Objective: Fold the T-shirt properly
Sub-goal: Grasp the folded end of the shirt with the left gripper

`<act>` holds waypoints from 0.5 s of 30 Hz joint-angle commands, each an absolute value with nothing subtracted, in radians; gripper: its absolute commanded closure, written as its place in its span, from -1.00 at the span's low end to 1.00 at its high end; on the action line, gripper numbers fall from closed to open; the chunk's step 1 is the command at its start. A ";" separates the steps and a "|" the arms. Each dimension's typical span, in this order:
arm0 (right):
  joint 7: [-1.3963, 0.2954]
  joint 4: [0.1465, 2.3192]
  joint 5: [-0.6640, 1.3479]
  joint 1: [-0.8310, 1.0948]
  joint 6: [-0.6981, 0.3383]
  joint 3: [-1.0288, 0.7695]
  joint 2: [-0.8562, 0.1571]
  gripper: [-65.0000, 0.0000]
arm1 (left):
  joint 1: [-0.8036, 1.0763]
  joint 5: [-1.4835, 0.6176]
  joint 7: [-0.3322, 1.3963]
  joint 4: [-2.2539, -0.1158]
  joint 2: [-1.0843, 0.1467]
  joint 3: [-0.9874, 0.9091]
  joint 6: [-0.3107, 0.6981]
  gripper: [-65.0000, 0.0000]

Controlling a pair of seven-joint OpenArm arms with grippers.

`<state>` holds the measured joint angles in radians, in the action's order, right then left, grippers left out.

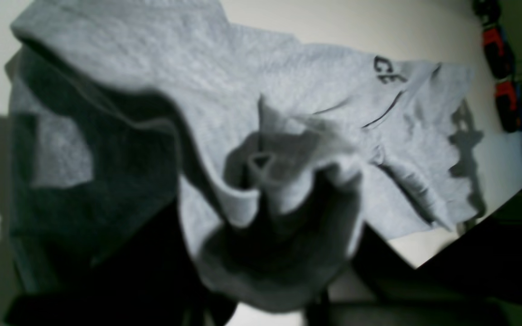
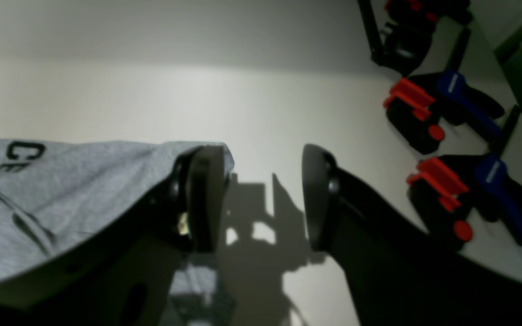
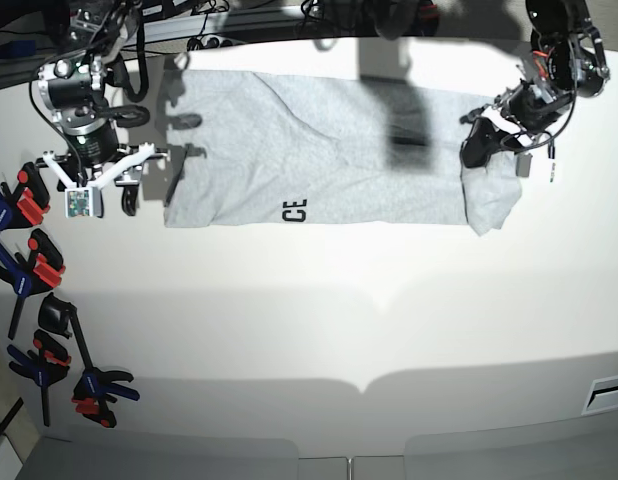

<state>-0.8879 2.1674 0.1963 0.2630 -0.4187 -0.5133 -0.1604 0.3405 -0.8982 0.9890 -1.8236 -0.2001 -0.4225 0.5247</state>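
Left pincer (image 3: 481,143): black jaws drawn together on a bunched wad of soft heather-grey knit, one end of the T-shirt (image 3: 319,160). In the left wrist view the gathered cloth (image 1: 283,181) rises in rounded folds with a rolled hem, and the fabric behind it slopes away in broad creases.

Right pincer (image 2: 261,199): two smooth, black, rounded pads standing apart over bare surface, nothing between them. One pad (image 2: 202,194) appears just beside the garment's opposite edge, but it is well clear of the cloth.

The garment lies spread lengthwise across the far half of the white matte surface (image 3: 319,330), mostly flat, with a few diagonal wrinkles and a drooping flap below the left pincer. Black block letters "CE" (image 3: 294,211) show at its near edge, where the cloth is folded over.

Along the surface's edge beside the right arm sits a row of spring clamps (image 3: 34,265), black-bodied with red and blue plastic grips.
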 commanded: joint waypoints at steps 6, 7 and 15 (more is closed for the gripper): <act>-0.866 2.188 0.225 0.246 -0.414 -0.518 -0.169 0.18 | 0.344 -0.837 0.928 -1.842 -0.208 -0.261 0.531 1.00; -0.866 2.188 0.224 0.246 -0.414 -0.518 -0.169 0.18 | 0.344 -0.805 0.902 -1.842 -0.208 -0.234 0.525 1.00; -0.878 2.188 0.224 0.246 -0.414 -0.518 -0.169 0.18 | 0.344 -0.716 0.852 -1.842 -0.208 -0.139 0.478 1.00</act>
